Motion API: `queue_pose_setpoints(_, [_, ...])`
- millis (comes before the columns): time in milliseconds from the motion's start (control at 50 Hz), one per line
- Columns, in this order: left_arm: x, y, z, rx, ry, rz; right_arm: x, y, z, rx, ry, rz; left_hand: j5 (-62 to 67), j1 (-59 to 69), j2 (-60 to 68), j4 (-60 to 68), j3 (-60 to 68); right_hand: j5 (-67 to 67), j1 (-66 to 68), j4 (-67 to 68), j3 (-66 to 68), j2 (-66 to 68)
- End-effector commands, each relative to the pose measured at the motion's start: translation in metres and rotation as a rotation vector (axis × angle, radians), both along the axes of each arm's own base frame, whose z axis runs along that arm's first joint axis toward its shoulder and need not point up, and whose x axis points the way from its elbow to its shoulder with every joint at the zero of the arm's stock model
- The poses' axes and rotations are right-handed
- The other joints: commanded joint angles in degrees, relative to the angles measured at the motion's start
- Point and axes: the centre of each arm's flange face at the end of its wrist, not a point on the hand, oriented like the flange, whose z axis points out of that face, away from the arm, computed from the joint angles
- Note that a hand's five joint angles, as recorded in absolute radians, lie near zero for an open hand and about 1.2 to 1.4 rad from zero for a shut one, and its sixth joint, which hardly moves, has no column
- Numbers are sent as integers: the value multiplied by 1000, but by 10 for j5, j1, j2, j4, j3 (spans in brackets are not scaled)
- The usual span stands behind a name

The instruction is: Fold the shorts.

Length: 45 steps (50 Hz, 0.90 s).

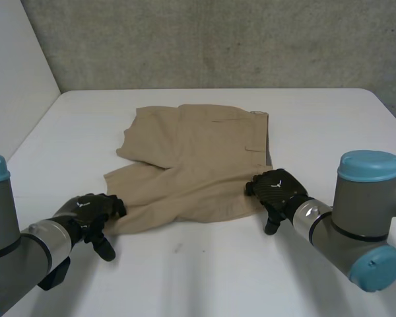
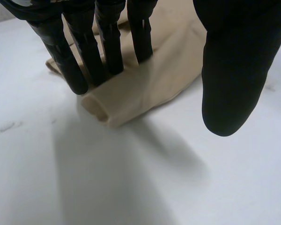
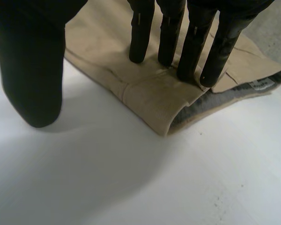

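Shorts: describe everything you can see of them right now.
The shorts are tan, woven-looking cloth, lying flat on the white table with the waistband toward the robot's right and both legs toward its left. The near waistband corner, showing grey lining, with a label by the far corner, lies under the right hand's straight fingers. The near leg's hem corner, slightly rolled, lies under the left hand's straight fingers. Both thumbs are off the cloth.

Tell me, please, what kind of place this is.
Probably a robot lab or test room: a bare grey wall, a plain white table, and beige shorts pressed by the left hand and right hand.
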Motion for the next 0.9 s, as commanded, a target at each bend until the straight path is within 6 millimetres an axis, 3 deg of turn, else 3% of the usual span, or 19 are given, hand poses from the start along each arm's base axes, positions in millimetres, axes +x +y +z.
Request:
queue_pose_setpoints(20, [-3,-11,-10,-29,0,3,2,-11,-3,-17,10,-26,22,16,19,21,18,43,67,44,39,40])
queue_pose_setpoints(320, [-9,-47,-37,-169,-108,16,13,-29,1,-64,-8,-23,49,43,46,48,45,74,97,74,70,71])
queue_pose_setpoints(400, [-15,-51,-38,-189,-107,8,15,-30,3,-70,-13,-22,111,105,108,110,107,74,97,74,70,71])
queue_pose_setpoints(480, [-23,-53,-40,-212,-98,-12,16,-33,7,-83,-20,-23,274,268,271,273,270,74,97,74,70,71])
queue_pose_setpoints(580, [-28,-60,-33,-264,-79,-13,18,-37,9,-98,-25,-22,533,527,530,532,529,87,111,87,83,84])
queue_pose_setpoints(700, [-27,-66,-19,-310,-66,3,20,-47,3,-109,-20,-42,533,527,530,532,529,210,233,210,206,207])
queue_pose_setpoints(760, [-25,-67,-2,-347,-46,13,20,-55,1,-125,-10,-73,533,527,530,532,529,401,425,401,397,398])
queue_pose_setpoints(780, [-25,-66,3,-358,-40,15,19,-58,2,-141,-9,-92,533,527,530,532,529,552,576,553,549,550])
queue_pose_setpoints(900, [-23,-60,18,-387,-27,16,19,-60,21,-194,-30,-112,533,527,530,532,529,554,578,554,550,551])
